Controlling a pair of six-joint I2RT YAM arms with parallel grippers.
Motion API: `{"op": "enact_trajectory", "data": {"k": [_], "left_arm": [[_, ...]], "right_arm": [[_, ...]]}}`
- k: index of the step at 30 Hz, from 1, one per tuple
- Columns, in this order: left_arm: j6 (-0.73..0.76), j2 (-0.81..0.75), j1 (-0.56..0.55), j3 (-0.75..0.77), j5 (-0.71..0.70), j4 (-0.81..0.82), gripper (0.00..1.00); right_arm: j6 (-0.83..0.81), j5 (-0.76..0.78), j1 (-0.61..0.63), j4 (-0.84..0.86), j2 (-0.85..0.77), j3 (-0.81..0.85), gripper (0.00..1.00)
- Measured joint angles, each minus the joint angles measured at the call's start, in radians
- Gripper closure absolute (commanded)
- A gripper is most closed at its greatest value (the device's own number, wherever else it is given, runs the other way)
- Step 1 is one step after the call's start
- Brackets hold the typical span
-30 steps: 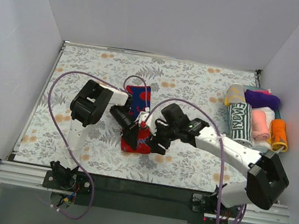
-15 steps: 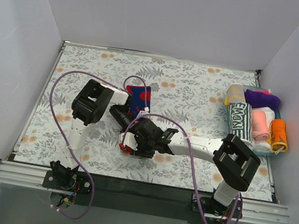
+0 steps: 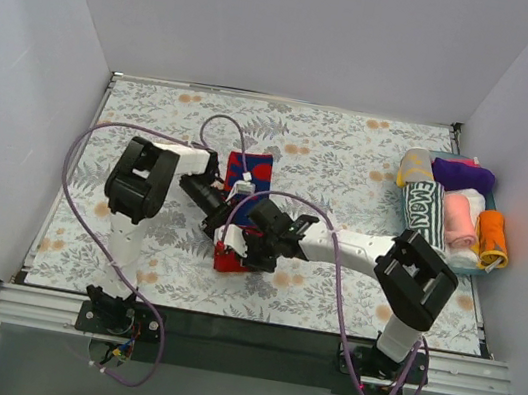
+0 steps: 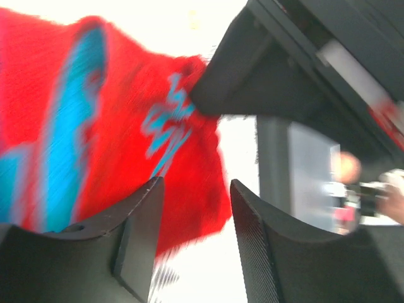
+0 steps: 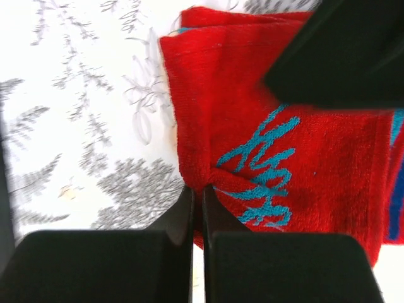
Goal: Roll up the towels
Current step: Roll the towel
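Note:
A red and teal-blue towel [image 3: 249,169] with script lies folded at the table's middle; its red near end [image 3: 231,261] shows below the grippers. My right gripper [image 3: 240,246] is shut on a pinched fold of the towel's [image 5: 278,145] near edge, jaws tight together [image 5: 196,196]. My left gripper [image 3: 221,217] stands open just over the same towel [image 4: 95,126], fingers [image 4: 142,233] apart with nothing clamped between them. A salmon-pink rolled towel [image 3: 459,220] lies among the rolls at the far right.
A tray at the right edge [image 3: 428,159] holds several rolled towels: green-white [image 3: 422,216], purple [image 3: 462,175], orange [image 3: 493,239]. The flower-and-fern table covering [image 3: 351,161] spreads under everything. The two grippers sit very close together; the right one's black body [image 4: 284,76] covers the upper right of the left wrist view.
My right gripper swung left onto the towel's near edge and shut on it. My left gripper opened, let go of the towel, and its arm shifted left.

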Motion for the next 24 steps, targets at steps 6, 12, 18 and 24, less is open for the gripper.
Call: {"op": "enact_trajectory", "data": {"k": [6,12,18,24], "left_arm": [[-0.051,-0.227,0.210,-0.058,-0.042,0.143,0.53],[-0.140,-0.556,0.452,-0.242,-0.134,0.378,0.51],[-0.148,-1.038,0.198,-0.571,-0.377,0.607,0.43],[-0.121,-1.339,-0.200,-0.791,-0.616,0.770,0.42]], "right_arm": [[0.047,-0.212,-0.103,-0.185,0.091,0.127,0.99],[0.108,-0.406,-0.203,-0.314,0.221,0.266,0.99],[0.142,-0.565,-0.251,-0.462,0.406,0.431,0.99],[0.184,-0.686,-0.289,-0.572,0.517,0.513,0.99]]}}
